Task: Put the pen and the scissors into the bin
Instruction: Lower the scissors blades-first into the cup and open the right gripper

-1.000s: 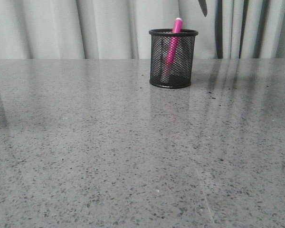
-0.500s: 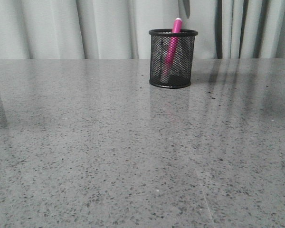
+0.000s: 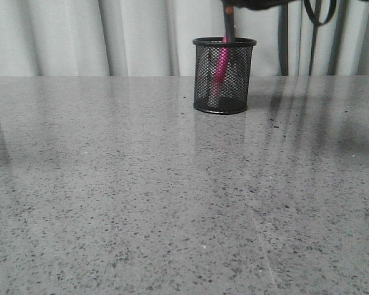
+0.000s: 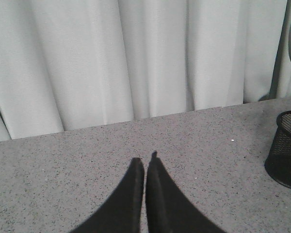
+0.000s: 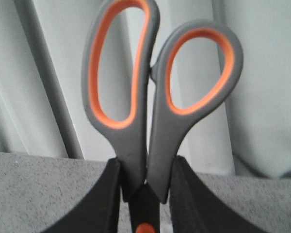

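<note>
the right gripper (image 5: 144, 194) pinched the scissors (image 5: 155, 97) just below the handles, blades pointing down into the bin (image 3: 224, 75). the left gripper (image 4: 145, 167) was pressed together, holding nothing, high over the grey speckled table (image 3: 141, 184) before pale curtains (image 3: 80, 37). the pen (image 3: 221, 64) leaned inside the bin.

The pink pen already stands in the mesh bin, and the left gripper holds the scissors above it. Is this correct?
Not quite: the right gripper holds the scissors, as the right wrist view shows. The left gripper is shut and empty. The pen does stand in the bin.
</note>
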Action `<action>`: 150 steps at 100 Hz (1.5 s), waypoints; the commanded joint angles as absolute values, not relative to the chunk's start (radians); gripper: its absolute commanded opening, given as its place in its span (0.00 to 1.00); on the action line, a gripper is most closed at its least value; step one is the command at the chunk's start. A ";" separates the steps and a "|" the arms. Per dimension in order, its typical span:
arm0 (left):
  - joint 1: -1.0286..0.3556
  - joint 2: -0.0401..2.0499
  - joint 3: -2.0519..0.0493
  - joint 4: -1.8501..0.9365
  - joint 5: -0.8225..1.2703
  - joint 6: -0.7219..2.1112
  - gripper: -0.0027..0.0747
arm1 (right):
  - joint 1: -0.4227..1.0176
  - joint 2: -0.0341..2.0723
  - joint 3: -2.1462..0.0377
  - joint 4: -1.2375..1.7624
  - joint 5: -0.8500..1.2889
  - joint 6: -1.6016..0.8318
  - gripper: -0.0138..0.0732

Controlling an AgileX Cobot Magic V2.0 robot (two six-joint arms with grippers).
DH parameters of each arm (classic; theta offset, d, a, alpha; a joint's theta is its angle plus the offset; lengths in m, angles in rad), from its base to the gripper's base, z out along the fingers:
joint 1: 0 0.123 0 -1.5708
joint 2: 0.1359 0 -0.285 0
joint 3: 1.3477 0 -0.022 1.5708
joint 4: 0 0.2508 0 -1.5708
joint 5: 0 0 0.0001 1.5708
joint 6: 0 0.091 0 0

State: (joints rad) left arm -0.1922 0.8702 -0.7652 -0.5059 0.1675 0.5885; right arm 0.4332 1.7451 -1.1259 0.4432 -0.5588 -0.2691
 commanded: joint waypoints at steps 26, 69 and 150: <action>-0.187 0.858 -0.792 -0.523 0.097 0.581 0.01 | 0.435 1.712 -1.050 0.342 -0.736 -0.154 0.07; -0.187 0.858 -0.792 -0.523 0.097 0.581 0.01 | 0.435 1.713 -1.045 0.340 -0.704 -0.154 0.07; -0.187 0.858 -0.792 -0.523 0.097 0.581 0.01 | 0.435 1.618 -1.045 0.327 -0.747 -0.154 0.44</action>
